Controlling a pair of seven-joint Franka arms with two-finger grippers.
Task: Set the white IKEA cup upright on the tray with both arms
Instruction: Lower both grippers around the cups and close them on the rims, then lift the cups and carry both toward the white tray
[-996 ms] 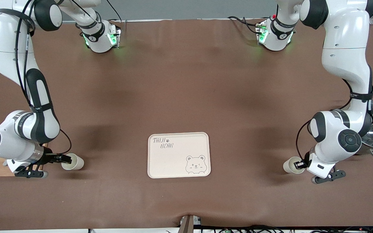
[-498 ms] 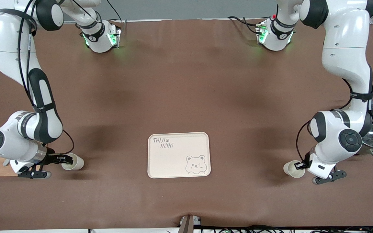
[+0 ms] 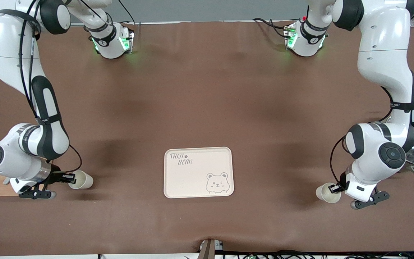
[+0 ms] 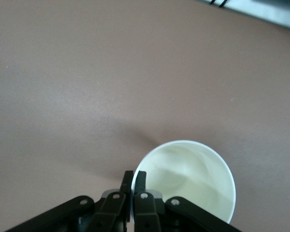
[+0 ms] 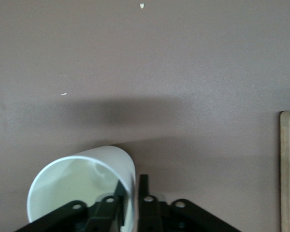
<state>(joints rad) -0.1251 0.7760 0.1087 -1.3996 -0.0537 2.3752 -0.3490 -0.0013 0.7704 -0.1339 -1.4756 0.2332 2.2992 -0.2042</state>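
We see the left gripper (image 3: 333, 188) pinched on the rim of one white cup (image 3: 326, 192) and the right gripper (image 3: 69, 177) closing on another cup (image 3: 81, 180), each at its arm's end of the bench (image 3: 207, 100), well apart from the tray (image 3: 198, 172) between them. Such thin rim grips could let a cup slip or tilt during transfer.

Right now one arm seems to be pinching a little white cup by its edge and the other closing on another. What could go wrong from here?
1. The left gripper clamps only the thin rim of a cup and the right gripper is closing on another; one could slip or swing when lifted.
2. Both cups are tilted, so they may land tipped on the tray.
3. Both arms head for one tray and might crowd each other.
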